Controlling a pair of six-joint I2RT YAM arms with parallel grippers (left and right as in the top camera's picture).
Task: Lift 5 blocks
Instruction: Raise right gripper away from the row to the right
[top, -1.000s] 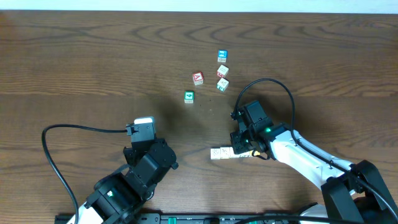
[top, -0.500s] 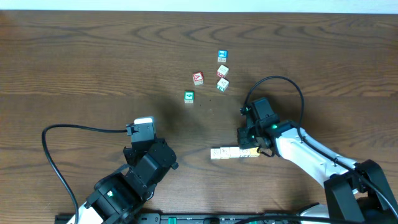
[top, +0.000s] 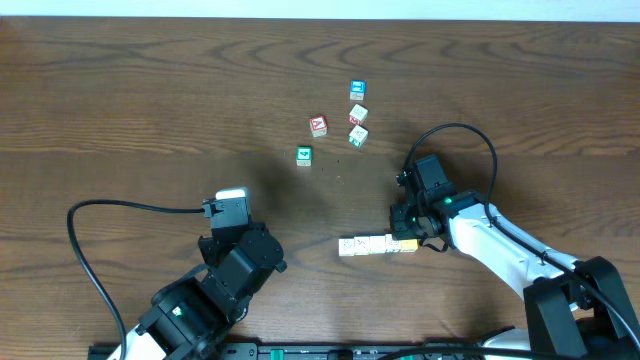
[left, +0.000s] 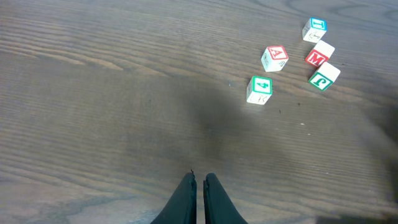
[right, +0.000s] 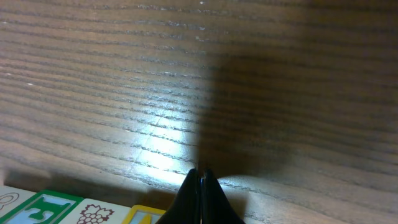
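The blocks (top: 365, 245) lie in a row on the counter (top: 150, 100). The yellow one is at the end just beside the right end effector (right: 200, 177), which is closed on nothing. The left end effector (left: 199, 185) is closed too, well apart from the row.

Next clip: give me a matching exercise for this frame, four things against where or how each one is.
Things
1. row of blocks
2. blue cube
3. green 4 cube
4. left gripper

Place or state
A. shut, holding nothing
B. leftmost loose cube in the overhead view
C. beside the right gripper
D. loose cube farthest from the arms

Pairs: 1-C, 2-D, 3-B, 4-A
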